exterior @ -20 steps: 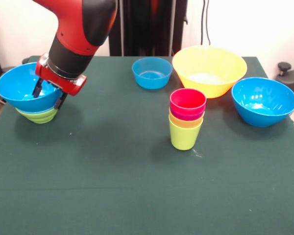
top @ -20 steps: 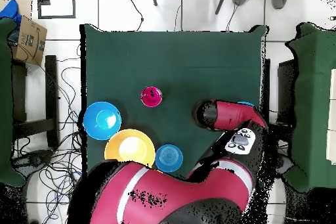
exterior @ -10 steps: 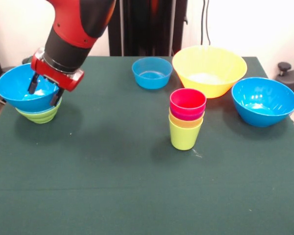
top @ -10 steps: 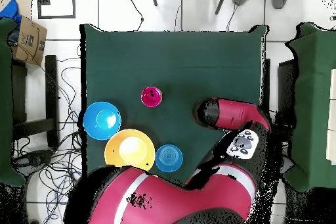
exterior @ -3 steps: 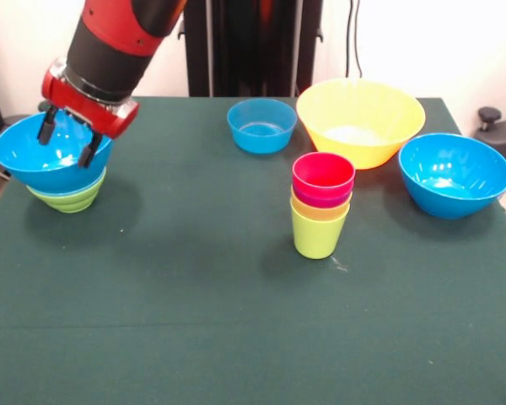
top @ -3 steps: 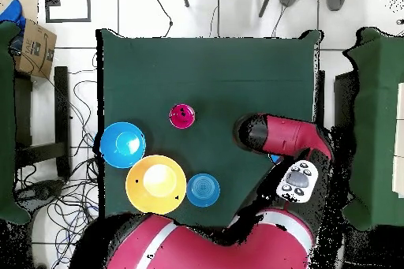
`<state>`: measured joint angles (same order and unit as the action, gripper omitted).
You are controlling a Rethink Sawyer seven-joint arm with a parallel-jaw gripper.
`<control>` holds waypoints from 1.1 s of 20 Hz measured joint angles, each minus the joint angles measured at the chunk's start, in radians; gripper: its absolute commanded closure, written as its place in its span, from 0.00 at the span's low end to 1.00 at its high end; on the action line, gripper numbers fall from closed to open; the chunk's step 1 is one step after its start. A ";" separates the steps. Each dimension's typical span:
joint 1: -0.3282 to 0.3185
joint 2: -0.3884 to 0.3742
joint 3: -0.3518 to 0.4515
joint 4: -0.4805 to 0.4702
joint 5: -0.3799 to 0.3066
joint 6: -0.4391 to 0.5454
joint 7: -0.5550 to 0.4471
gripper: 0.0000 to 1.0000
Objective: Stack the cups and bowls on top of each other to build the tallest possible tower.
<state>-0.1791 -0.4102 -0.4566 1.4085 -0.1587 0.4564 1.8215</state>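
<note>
A large blue bowl (exterior @ -3 steps: 51, 160) sits nested in a lime green bowl (exterior @ -3 steps: 67, 199) at the table's left; this low tower is two bowls high. My gripper (exterior @ -3 steps: 67, 142) hangs open just above the blue bowl's rim, holding nothing. The cups (exterior @ -3 steps: 322, 202) stand nested mid-table, red on top, then purple, yellow and lime green. A small blue bowl (exterior @ -3 steps: 261, 125), a very large yellow bowl (exterior @ -3 steps: 360, 121) and another large blue bowl (exterior @ -3 steps: 454, 173) stand apart at the back and right. In the overhead view the arm (top @ -3 steps: 284, 136) hides the gripper and most of the nested bowls.
The overhead view shows the cups (top @ -3 steps: 182, 115), the large blue bowl (top @ -3 steps: 122, 144), the yellow bowl (top @ -3 steps: 156, 183) and the small blue bowl (top @ -3 steps: 203, 190) grouped on one side of the green table (top @ -3 steps: 213, 69). Cables and a cardboard box (top @ -3 steps: 31, 45) lie off the table.
My gripper has risen and shifted left, coming up off the blue bowl's rim. The blue bowl stays nested on the green one. Nothing else moved.
</note>
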 measured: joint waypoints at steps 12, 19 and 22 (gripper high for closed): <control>-0.021 -0.066 0.079 0.080 0.000 0.046 0.000 0.00; -0.034 -0.067 0.110 0.114 0.000 0.046 0.000 0.00; -0.034 -0.067 0.115 0.122 0.000 0.046 0.000 0.00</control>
<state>-0.2126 -0.4777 -0.3419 1.5305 -0.1587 0.5021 1.8215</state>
